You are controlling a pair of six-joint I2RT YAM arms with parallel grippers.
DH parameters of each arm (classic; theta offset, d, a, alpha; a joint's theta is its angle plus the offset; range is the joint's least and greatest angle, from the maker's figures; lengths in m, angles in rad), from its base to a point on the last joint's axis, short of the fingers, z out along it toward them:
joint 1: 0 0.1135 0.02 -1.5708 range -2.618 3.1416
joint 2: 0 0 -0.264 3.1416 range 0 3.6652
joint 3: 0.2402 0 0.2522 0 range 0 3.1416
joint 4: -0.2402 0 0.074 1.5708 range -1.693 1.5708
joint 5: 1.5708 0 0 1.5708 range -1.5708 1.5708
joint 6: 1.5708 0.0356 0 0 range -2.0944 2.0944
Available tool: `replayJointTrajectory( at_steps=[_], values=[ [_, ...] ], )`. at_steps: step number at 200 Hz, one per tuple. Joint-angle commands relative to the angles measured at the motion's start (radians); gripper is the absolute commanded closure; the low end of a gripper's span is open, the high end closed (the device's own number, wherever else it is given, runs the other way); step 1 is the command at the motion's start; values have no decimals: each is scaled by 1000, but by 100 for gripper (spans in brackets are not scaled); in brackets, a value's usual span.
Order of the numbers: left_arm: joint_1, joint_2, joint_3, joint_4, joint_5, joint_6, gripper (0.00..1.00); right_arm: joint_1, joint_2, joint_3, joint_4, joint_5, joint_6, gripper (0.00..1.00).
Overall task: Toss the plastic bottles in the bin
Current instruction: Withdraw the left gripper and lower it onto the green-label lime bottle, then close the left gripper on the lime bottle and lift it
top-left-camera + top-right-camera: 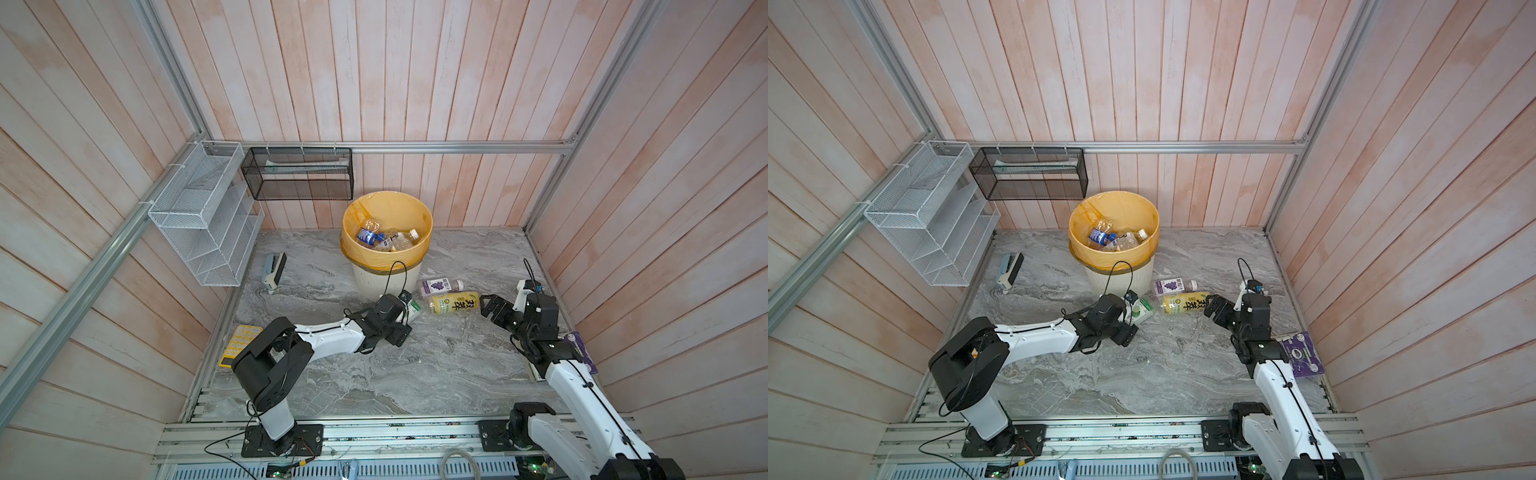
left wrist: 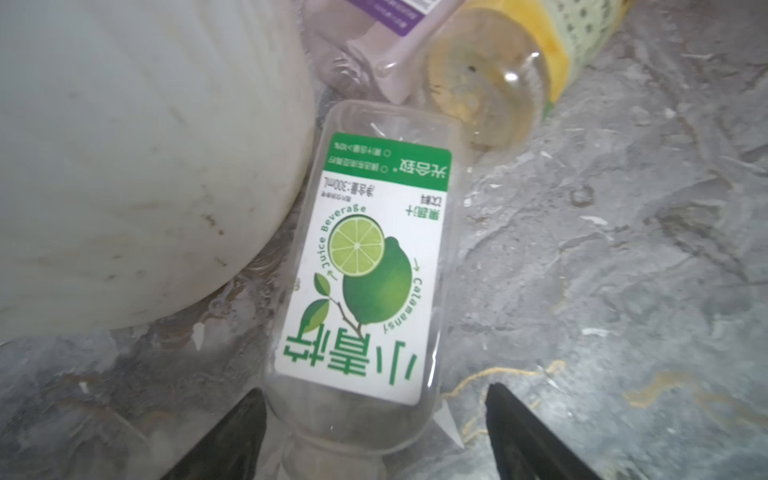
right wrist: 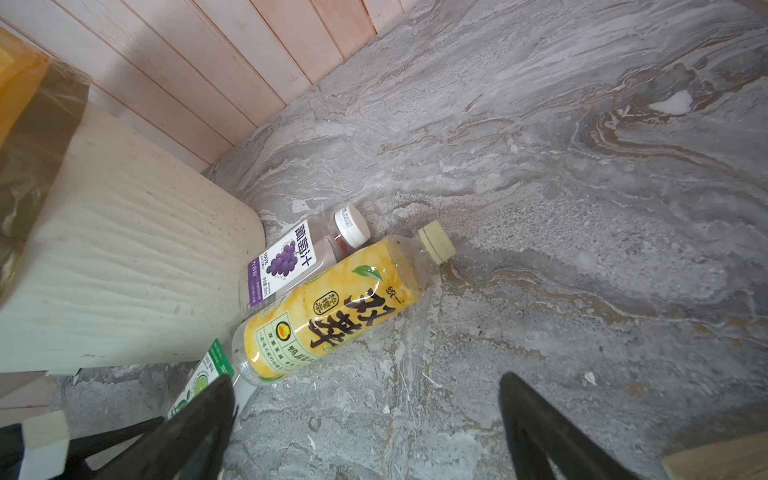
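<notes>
At the foot of the bin [image 1: 374, 282], on the table [image 1: 436, 374], the green-label bottle [image 2: 361, 266] lies between the left fingers [image 2: 241, 428], spread either side of its neck end, not clamped. The right fingers [image 3: 208, 407] gape wide near the yellow-label bottle [image 3: 332, 307] and purple-label bottle [image 3: 286, 257].

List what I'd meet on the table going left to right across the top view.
yellow calculator → stapler → bin → yellow-label bottle → right gripper → purple packet. The green-label bottle and purple-label bottle overlap their neighbours, so they are left out.
</notes>
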Motion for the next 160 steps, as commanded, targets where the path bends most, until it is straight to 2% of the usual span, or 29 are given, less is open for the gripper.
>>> replayJointTrajectory(
  at_steps=[1, 26, 36, 59, 83, 160],
  values=[
    [-37, -25, -3, -8, 35, -53, 16, 4, -12, -20, -8, 19, -11, 1],
    [-45, -32, -6, -13, 2, -80, 15, 4, -10, -23, -1, 14, -11, 1],
    [-46, -32, 6, -25, -34, -87, 12, 5, -7, -21, -1, 14, -14, 1],
    [-44, -14, 57, -62, -104, -80, 9, 3, -1, -19, -1, 17, -17, 1],
    [-44, 35, 124, -88, -130, -73, 7, 4, -2, -22, 0, 17, -17, 1],
    [-42, 235, 302, -194, -110, -82, 6, 2, -18, -29, -8, 31, -30, 1]
  ],
)
